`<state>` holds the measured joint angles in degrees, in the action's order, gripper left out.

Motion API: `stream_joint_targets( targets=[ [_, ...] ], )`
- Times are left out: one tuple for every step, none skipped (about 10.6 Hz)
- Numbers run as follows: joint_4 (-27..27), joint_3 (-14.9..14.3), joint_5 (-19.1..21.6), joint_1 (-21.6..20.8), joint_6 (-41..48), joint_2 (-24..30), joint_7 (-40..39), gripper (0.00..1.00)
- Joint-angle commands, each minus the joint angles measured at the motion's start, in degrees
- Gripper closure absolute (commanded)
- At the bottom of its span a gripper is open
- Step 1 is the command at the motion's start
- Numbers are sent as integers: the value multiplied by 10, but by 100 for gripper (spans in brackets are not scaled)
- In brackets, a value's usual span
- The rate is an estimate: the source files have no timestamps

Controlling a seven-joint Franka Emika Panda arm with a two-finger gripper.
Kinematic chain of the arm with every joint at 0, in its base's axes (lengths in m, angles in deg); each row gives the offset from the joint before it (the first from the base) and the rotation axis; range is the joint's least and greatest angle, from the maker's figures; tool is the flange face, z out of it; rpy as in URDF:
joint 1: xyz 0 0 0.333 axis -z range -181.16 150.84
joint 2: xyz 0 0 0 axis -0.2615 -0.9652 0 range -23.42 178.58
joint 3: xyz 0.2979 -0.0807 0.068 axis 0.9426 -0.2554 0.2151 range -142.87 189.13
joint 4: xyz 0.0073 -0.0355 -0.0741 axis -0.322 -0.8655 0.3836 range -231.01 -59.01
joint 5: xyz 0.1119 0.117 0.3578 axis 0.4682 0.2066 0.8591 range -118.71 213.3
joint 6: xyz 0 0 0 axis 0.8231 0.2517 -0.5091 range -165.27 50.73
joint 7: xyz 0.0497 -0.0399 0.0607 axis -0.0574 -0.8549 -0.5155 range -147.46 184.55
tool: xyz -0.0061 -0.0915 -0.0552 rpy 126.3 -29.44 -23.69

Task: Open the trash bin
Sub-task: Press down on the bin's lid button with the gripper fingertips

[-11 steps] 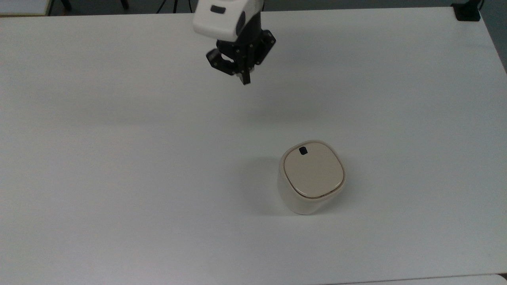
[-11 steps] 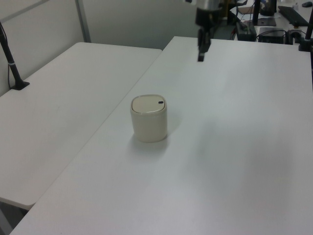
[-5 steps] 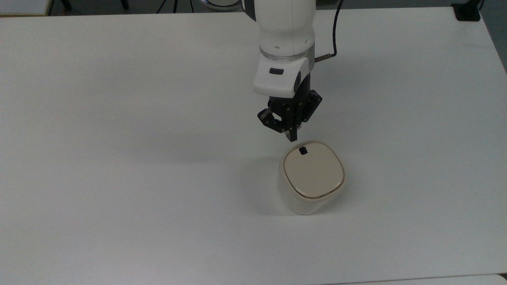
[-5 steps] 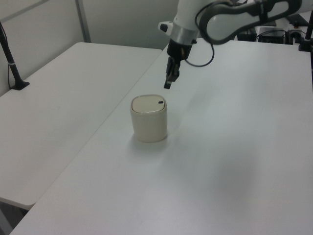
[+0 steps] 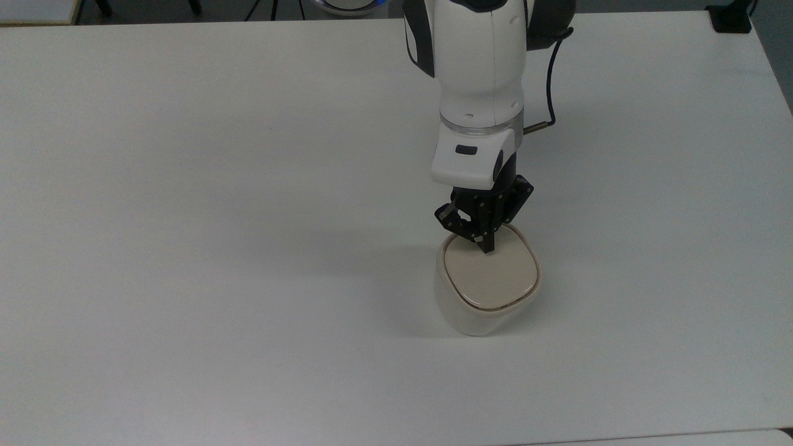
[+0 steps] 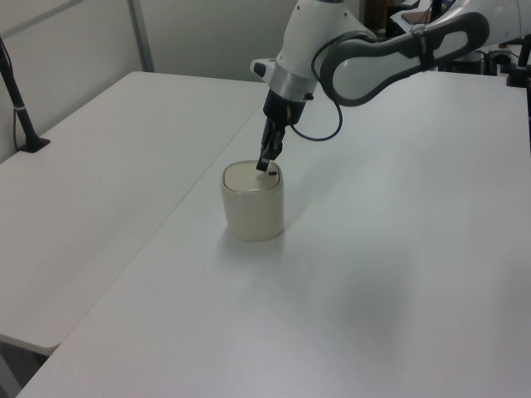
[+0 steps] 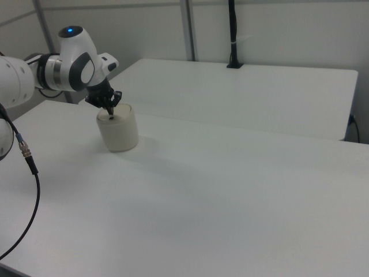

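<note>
So the only thing on the big white table [image 5: 186,248] is the small cream-white plastic trash bin [image 5: 471,313] with rounded-square sides, and it's sitting upright directly under the tool. Going left to right in the top view: bare tabletop off to the left of the tool, then the bin and the arm stacked over each other right of centre, then more bare tabletop past them.

The white robot arm [image 5: 480,68] reaches in from the far edge and points its black two-finger gripper [image 5: 487,248] down at a slant. The fingers look pressed together into one narrow tip, nothing pinched between them. That tip is down on the flat beige lid [image 5: 495,279], at the lid's edge nearest the arm. Whether it's pressing or just touching, can't say.

The lid looks flat and seated in the bin's rim, so not popped yet.

In the left view the gripper [image 6: 264,163] comes down at a slant onto the lid's far right corner, with a small black mark [image 6: 272,174] on the lid just beside the tip. In the right view the gripper [image 7: 110,115] sits on top of the bin [image 7: 119,133], with a second white table [image 7: 242,86] behind.
</note>
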<state>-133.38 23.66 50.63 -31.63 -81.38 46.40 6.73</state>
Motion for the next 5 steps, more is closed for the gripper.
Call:
stream_joint_targets(
  targets=[
    [4,-6,-7,-9,-7,-13,12,100],
    [-4,-6,-15,-16,-7,-13,12,100],
    [-5,-6,-15,-18,-5,-12,13,100],
    [-5,-6,-12,-18,-1,-4,13,100],
    [-6,-6,-8,-12,0,21,13,100]
  ],
)
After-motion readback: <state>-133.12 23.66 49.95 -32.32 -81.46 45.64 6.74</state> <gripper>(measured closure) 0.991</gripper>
